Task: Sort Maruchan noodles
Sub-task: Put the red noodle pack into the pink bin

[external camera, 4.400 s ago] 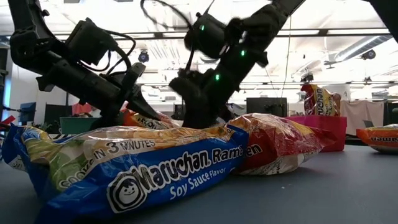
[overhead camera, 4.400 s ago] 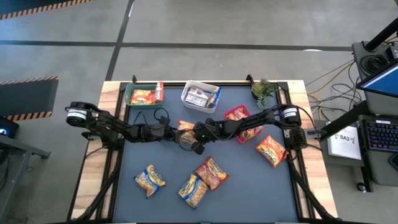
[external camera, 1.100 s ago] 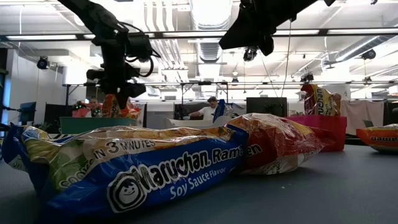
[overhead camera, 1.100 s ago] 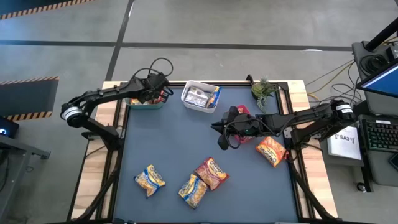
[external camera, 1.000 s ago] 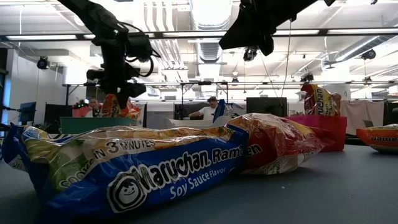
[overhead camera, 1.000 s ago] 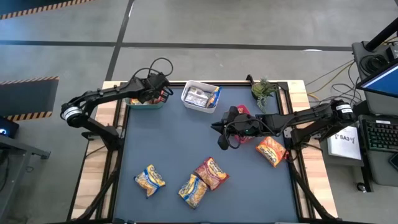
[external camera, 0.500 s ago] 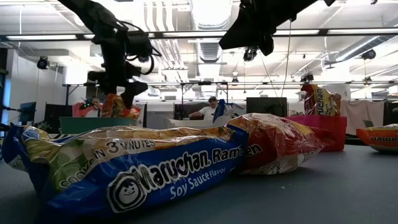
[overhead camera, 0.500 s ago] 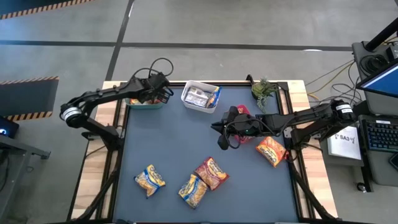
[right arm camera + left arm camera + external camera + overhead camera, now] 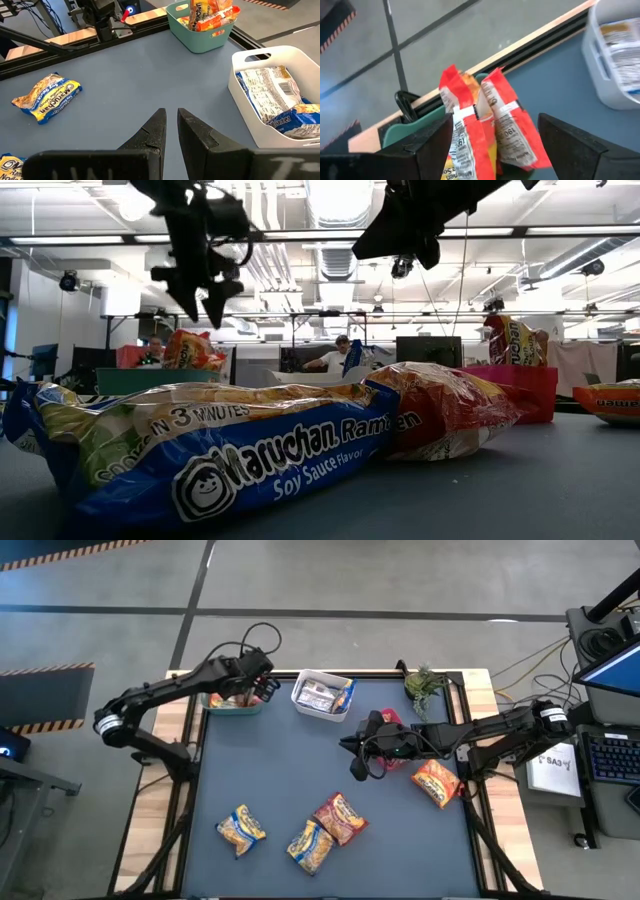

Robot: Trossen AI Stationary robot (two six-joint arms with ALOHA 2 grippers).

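Two orange-red Maruchan noodle packets [image 9: 485,130] stand on end in the green bin [image 9: 226,705] at the table's far left. My left gripper [image 9: 495,120] hangs open above them, clear of their tops, as the low view shows [image 9: 205,298]. My right gripper [image 9: 352,752] hovers shut over the table's middle, beside the red bin [image 9: 384,724], with nothing in it [image 9: 170,122]. More packets lie flat on the mat near the front: a yellow one [image 9: 241,828], a second yellow one [image 9: 311,845] and a red one [image 9: 342,817]. An orange packet [image 9: 436,782] lies at the right.
A white bin [image 9: 322,695] with silver and blue packets stands at the far middle. A small green plant [image 9: 425,683] sits at the far right corner. Bare mat lies between the bins and the front packets. People show in the room beyond the table.
My left gripper has opened, let go of the orange packet and risen above the green bin. The packet now stands in the bin against the other one.
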